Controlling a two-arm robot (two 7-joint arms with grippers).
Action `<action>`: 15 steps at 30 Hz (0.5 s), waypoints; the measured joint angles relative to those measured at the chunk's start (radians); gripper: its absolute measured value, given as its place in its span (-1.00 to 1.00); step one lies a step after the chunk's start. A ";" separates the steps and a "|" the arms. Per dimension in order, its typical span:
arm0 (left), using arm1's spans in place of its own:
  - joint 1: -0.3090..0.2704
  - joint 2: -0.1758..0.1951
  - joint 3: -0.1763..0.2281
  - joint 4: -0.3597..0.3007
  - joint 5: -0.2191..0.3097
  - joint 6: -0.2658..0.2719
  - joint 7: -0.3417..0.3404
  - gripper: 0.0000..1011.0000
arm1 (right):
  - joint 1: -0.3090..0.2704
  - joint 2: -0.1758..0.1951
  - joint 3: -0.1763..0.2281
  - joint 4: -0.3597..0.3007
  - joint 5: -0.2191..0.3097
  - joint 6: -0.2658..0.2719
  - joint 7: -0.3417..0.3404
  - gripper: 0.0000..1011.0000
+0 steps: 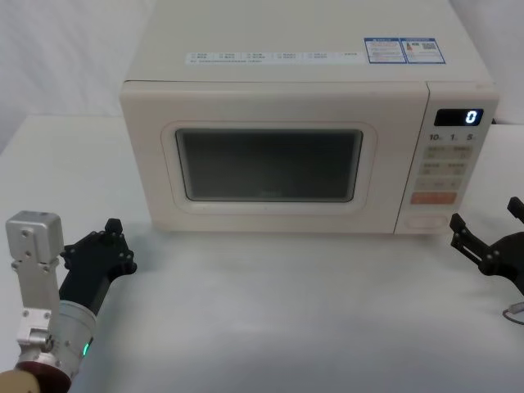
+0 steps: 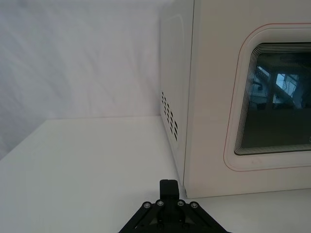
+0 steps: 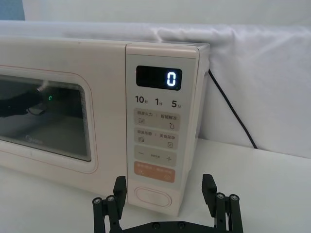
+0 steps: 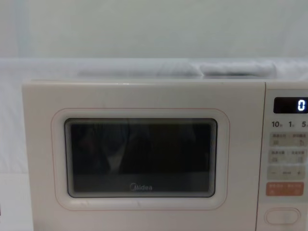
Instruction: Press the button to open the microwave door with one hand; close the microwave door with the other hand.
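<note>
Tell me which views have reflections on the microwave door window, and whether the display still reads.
Left wrist view: bright room reflections across the microwave door window. Right wrist view: a green light mirrored in the glass; the display reads a crisp 0. Head and chest views: window mostly dark, faint reflections.

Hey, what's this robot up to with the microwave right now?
Nothing is being touched yet. The microwave sits on the table with its door shut and the display showing 0. The right tool hovers open in front of the wide cream button at the foot of the control panel, not touching it. The left tool waits low by the microwave's front left corner, clear of the door.
</note>
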 joint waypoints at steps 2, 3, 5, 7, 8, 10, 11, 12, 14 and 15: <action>0.000 0.000 0.000 0.000 0.000 0.000 0.000 -1.00 | 0.000 0.000 0.000 0.000 0.000 0.000 0.000 0.98; 0.000 0.001 0.000 0.000 0.000 0.000 0.000 -1.00 | 0.000 0.000 0.000 0.000 0.000 0.000 0.000 0.98; 0.000 0.001 0.000 0.000 -0.001 0.000 0.000 -1.00 | 0.000 0.000 0.000 0.000 0.000 0.000 0.000 0.98; 0.000 0.001 0.000 0.000 -0.001 0.000 0.000 -1.00 | 0.000 0.000 0.000 0.000 0.000 0.000 0.000 0.98; 0.001 0.002 0.000 0.000 -0.002 0.000 0.000 -1.00 | 0.000 0.000 0.000 0.000 0.000 0.000 0.000 0.98; 0.001 0.002 0.000 0.000 -0.002 0.000 0.000 -1.00 | 0.000 0.000 0.000 0.000 0.000 0.000 0.000 0.98; 0.001 0.002 0.000 0.000 -0.003 0.000 0.000 -1.00 | 0.000 0.000 0.000 0.000 0.000 0.000 0.000 0.98; 0.001 0.002 0.000 0.000 -0.003 0.000 0.000 -1.00 | 0.000 0.000 0.000 0.000 0.000 0.000 0.000 0.98; 0.001 0.002 0.000 0.000 -0.003 0.000 -0.001 -1.00 | 0.000 0.000 0.000 0.000 0.000 0.000 0.000 0.98; 0.001 0.002 0.000 0.000 -0.004 0.000 -0.001 -1.00 | 0.000 0.000 0.000 0.000 0.000 0.000 0.000 0.98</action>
